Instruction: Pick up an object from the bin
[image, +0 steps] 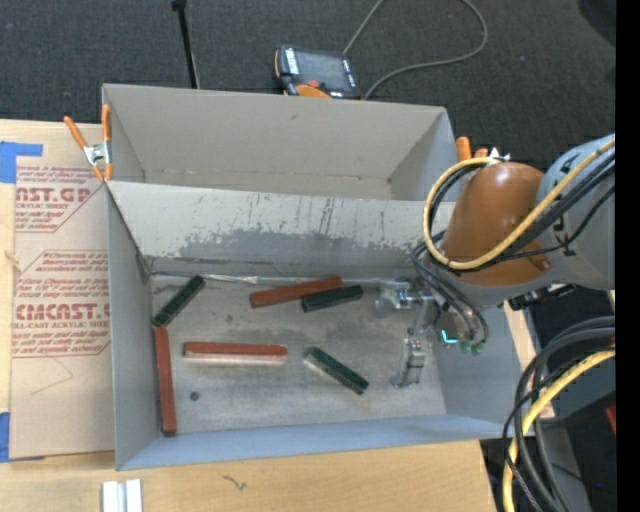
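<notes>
Inspection of the bin (260, 215), read from its left wall to its right. I count 6 loose bars on the floor, 3 red-brown and 3 dark green, all lying flat and none stacked.

1. Far left: a red-brown bar (163, 380) lies along the left wall, its length running front to back. Above it, a dark green bar (180, 298) lies tilted in the back-left corner.
2. Left of centre: a red-brown bar (235, 351) lies crosswise, well apart from the walls.
3. Centre, near the back wall: a red-brown bar (295, 294) and a dark green bar (333, 297) lie partly side by side, apparently touching.
4. Right of centre: a dark green bar (337, 369) lies on a diagonal, its length running from upper left to lower right.
5. Right: the gripper (408, 368) hangs low over bare floor near the right wall. I cannot tell whether it is spread or pressed together. I see nothing held in it.

Finding: the diagonal dark green bar is the nearest item. It lies to the gripper's left, and its lower-right end points toward the tool. In my judgement no grasp is made yet. A pick here would call for a short shift left, with the tool set across the bar's diagonal, not along it.
</notes>
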